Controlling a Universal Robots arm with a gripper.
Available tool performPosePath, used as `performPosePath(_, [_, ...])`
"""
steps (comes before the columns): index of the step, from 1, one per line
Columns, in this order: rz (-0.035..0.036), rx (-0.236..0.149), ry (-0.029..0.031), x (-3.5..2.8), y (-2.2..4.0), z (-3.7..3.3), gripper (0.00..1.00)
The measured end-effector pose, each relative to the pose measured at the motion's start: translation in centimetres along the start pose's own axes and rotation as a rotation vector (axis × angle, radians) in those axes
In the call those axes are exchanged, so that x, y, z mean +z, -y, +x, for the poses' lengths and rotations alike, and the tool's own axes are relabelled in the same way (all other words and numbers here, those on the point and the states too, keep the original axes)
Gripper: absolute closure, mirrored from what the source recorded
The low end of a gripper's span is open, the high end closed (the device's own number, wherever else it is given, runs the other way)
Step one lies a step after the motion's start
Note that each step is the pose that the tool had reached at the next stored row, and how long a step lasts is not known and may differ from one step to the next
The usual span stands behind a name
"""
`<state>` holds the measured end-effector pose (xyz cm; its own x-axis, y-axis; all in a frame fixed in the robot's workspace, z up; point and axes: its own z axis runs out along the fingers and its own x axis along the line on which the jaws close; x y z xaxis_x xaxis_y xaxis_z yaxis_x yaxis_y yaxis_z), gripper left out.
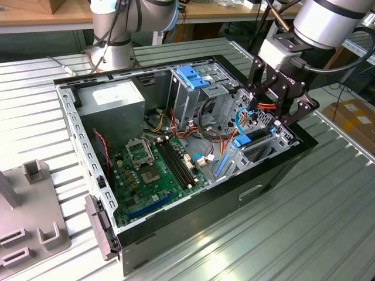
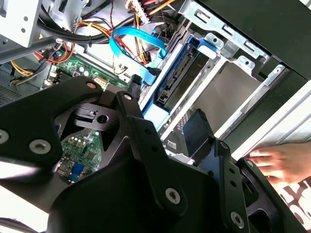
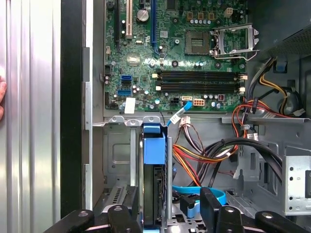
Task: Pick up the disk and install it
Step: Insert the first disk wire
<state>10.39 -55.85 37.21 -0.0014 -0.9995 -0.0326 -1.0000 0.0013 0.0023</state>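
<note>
The disk (image 3: 154,189) stands on edge in the metal bay at the corner of the open computer case (image 1: 193,216), its blue plastic rail (image 3: 154,145) facing up. In the second wrist view the disk (image 2: 177,80) sits in the bay's frame, next to a blue flat cable (image 2: 131,43). My gripper (image 1: 270,114) hovers over that bay at the exterior view's right. It is open, with one finger (image 3: 209,204) on each side of the disk and a gap to it. From the exterior view, the disk (image 1: 252,137) lies partly behind the fingers.
The motherboard (image 1: 152,170) covers the case floor, with the grey power-supply box (image 1: 111,102) and a blue-topped drive cage (image 1: 193,79) behind it. Loose coloured cables (image 3: 204,155) lie beside the bay. A person's hand (image 2: 272,165) rests outside the case wall. A grey fixture (image 1: 29,205) stands at the left.
</note>
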Motion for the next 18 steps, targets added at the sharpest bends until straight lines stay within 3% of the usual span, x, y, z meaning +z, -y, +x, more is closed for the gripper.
performPosePath(7, [0.0000,0.000,0.0002,0.45,0.18,-0.56,0.38])
performPosePath(18, [-0.0002,0.000,-0.0009,1.05,1.37,-0.85,0.38])
